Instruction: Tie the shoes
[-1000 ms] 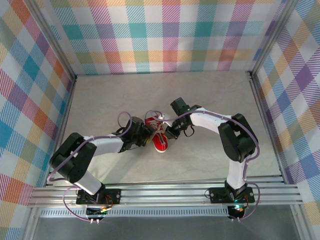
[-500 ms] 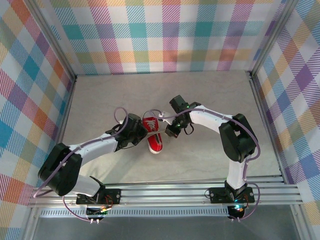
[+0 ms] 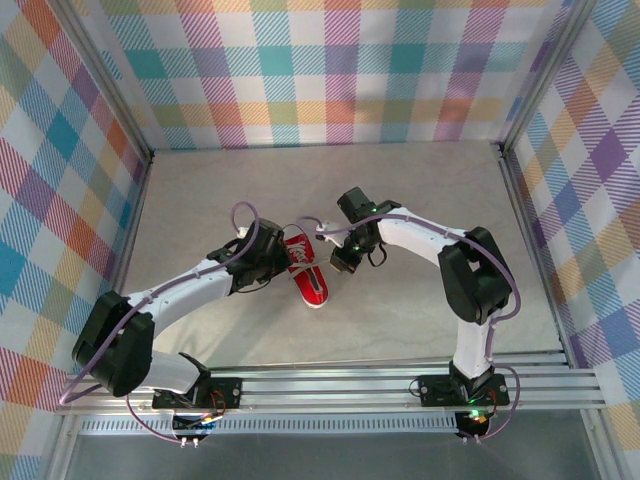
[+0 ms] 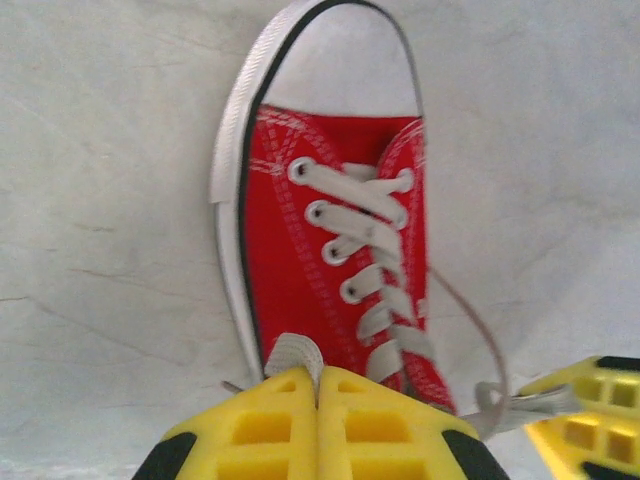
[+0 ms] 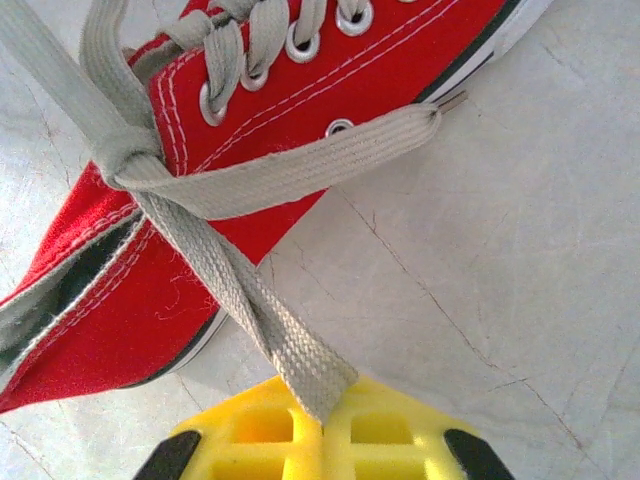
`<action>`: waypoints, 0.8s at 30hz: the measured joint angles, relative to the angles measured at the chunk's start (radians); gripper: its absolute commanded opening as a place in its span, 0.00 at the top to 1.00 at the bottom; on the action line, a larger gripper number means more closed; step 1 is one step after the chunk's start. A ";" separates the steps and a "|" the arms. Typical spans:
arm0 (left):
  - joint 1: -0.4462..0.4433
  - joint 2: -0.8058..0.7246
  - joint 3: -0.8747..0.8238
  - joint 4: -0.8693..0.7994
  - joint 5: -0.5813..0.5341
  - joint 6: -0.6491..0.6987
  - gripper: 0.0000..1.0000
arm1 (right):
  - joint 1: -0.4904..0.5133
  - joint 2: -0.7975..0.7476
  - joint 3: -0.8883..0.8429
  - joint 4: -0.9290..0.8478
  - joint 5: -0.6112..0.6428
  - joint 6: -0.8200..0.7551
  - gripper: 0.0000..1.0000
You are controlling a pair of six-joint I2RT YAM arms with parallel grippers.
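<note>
The red sneaker [image 3: 306,272] has long whitish-grey laces [image 5: 290,170].

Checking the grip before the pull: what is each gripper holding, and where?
Left gripper pinches a lace strand beside the sneaker; right gripper pinches another strand, beyond the crossing.

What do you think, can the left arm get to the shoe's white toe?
Probably yes, once it lets go: the left end effector is shut on a lace, and the white toe lies uncovered straight ahead with nothing between.
</note>
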 measured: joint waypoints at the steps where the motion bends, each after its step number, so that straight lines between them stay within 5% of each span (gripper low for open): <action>1: 0.000 -0.007 -0.002 -0.015 -0.002 0.021 1.00 | 0.001 0.002 0.000 -0.004 0.000 0.000 1.00; 24: 0.034 -0.018 -0.122 0.058 0.101 0.145 1.00 | 0.001 0.093 0.051 -0.080 0.003 -0.011 1.00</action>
